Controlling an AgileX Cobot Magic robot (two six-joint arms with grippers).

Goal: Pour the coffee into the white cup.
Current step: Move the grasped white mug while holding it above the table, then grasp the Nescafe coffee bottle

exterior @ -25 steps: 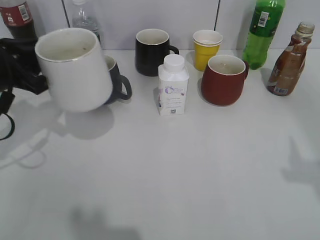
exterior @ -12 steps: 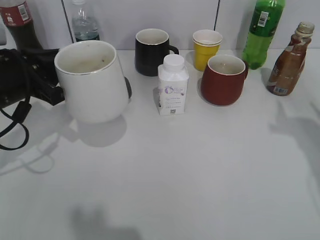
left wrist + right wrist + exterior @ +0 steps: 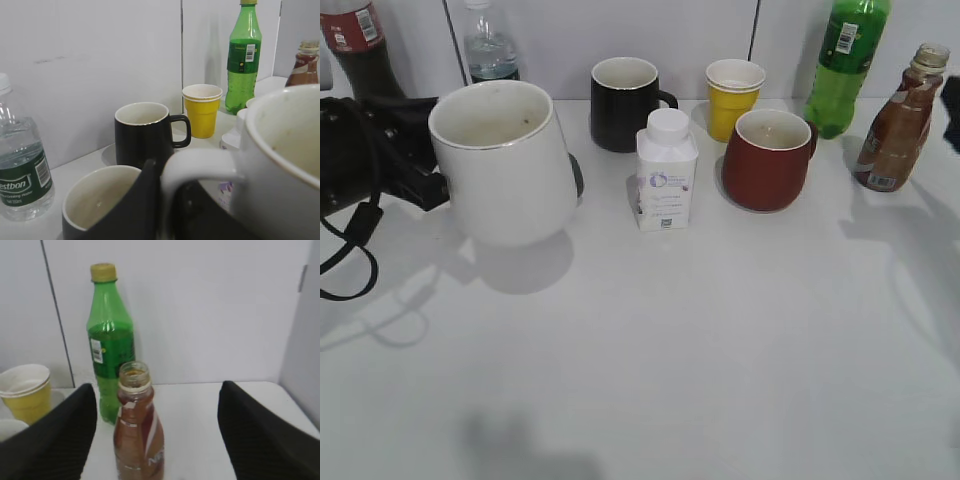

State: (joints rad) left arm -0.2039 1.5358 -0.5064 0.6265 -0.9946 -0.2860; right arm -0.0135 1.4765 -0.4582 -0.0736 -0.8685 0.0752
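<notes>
White tabletop: cup [image 3: 505, 160] now upright in left gripper's [image 3: 165, 210] closed grasp by handle; right gripper [image 3: 157, 440], fingers [image 3: 55, 435] wide, empty, newly nearing coffee [image 3: 138, 432], ready to grab.

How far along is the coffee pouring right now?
Done: the left gripper holds the white cup by its handle, upright and empty. In hand: the right gripper is open, framing the uncapped coffee bottle, not yet gripping. Left: grasp, lift, pour.
</notes>
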